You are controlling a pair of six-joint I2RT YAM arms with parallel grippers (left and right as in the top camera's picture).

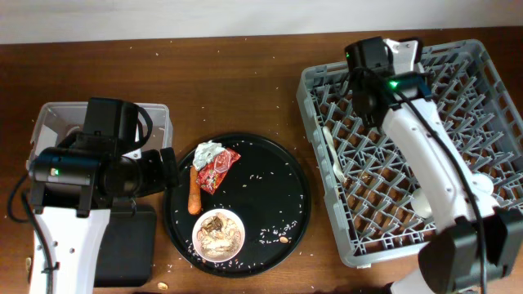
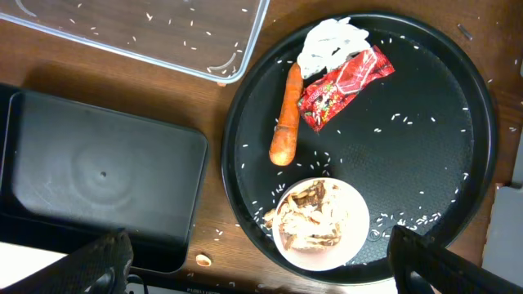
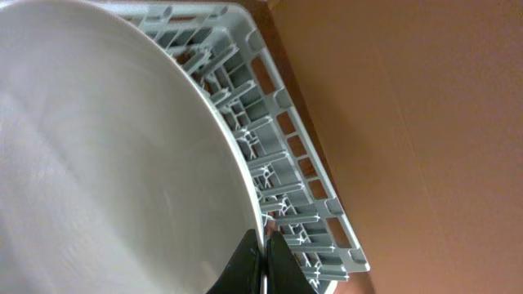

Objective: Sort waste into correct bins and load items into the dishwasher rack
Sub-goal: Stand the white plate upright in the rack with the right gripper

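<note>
The pale round plate (image 3: 106,163) is held at its rim by the right gripper (image 3: 265,265). Both fingers are clamped against the plate's edge, one on each face. The plate stands on edge just above the dishwasher rack (image 1: 482,90), and the rack's pegs and outer wall show directly beyond the fingertips. In the overhead view this gripper is over the far middle part of the rack. The white fork (image 1: 333,155) lies among the pegs nearer the robot than the gripper. The left gripper (image 2: 257,241) is released, with its fingers spread wide and nothing between them. It hangs above the near left edge of the round black tray (image 2: 425,163). Directly beneath and slightly ahead of it is the small white bowl (image 2: 355,204), which holds the brownish food scraps (image 2: 306,216). Farther ahead of the fingers the carrot stick (image 2: 284,131) lies on the tray. The red-and-silver wrapper (image 2: 343,82) with its white paper lies just beyond and to the right of the stick. To this gripper's left is the shallow black tray (image 2: 98,180). The clear tub (image 2: 163,33) is ahead of that tray.
</note>
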